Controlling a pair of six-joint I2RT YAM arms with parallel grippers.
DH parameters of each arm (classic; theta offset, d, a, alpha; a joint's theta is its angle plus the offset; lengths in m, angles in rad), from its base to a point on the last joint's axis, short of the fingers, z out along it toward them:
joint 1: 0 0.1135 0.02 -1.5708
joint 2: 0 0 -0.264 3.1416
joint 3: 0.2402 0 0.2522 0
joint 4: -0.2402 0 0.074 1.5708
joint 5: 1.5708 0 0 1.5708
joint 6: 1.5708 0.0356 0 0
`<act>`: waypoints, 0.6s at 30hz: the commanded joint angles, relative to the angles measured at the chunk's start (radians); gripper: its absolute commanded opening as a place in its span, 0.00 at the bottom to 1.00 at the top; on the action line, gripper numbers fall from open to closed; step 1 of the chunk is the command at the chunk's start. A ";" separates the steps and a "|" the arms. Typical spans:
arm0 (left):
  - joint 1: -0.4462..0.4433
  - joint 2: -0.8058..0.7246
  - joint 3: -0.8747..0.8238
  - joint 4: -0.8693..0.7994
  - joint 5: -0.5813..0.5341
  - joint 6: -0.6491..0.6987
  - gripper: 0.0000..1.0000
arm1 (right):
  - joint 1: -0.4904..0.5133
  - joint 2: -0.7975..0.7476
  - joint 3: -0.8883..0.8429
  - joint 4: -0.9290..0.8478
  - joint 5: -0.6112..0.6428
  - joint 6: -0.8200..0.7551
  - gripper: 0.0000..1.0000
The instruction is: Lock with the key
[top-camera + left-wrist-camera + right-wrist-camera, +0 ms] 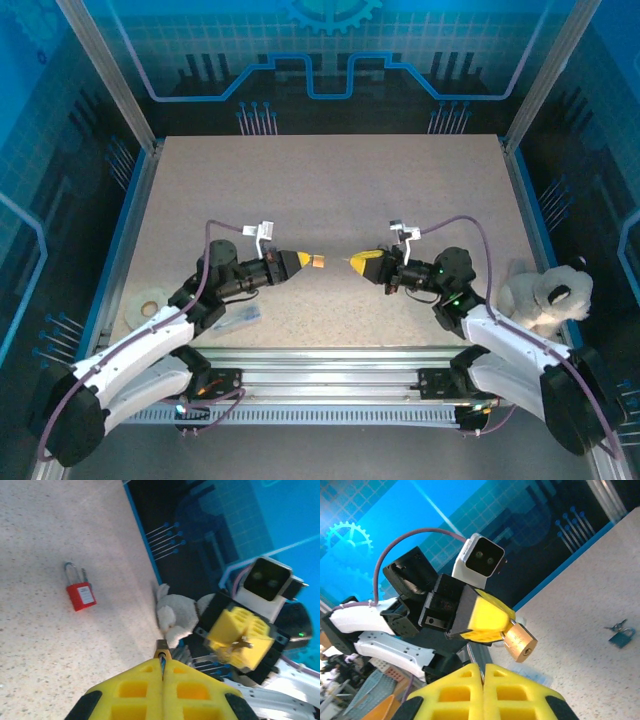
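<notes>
Step in hand: presenting key to lock in mid-air, above the near middle of the speckled beige counter (330, 180).

Left jaws are fully closed on a small brass-coloured padlock (521, 643), gripped by its shackle end with the body hanging clear. Right jaws are fully closed on a slim metal sliver (244, 643) that sticks out of the tips. I judge it to be a key blade but cannot confirm this. The two sets of jaws face each other, near but apart.

A small blue-teal padlock with keys lies unheld on the counter. A red padlock with a silver shackle (80, 594) lies flat toward the right edge.

All loose items lie bare on the counter.

Next move, in my judgement: I must line the sliver up squarely with the brass keyway before closing the gap. The lock hangs freely and may swing.
</notes>
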 commanded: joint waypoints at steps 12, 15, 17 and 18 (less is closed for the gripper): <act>0.043 0.391 0.392 -0.414 0.033 0.303 0.00 | -0.048 -0.258 -0.053 -0.292 0.267 -0.141 0.00; 0.047 0.488 0.477 -0.456 0.090 0.344 0.00 | -0.049 -0.264 -0.059 -0.292 0.274 -0.137 0.00; 0.052 0.544 0.532 -0.494 0.116 0.395 0.00 | -0.051 -0.262 -0.059 -0.290 0.276 -0.135 0.00; 0.055 0.578 0.565 -0.527 0.137 0.423 0.00 | -0.051 -0.264 -0.060 -0.290 0.274 -0.135 0.00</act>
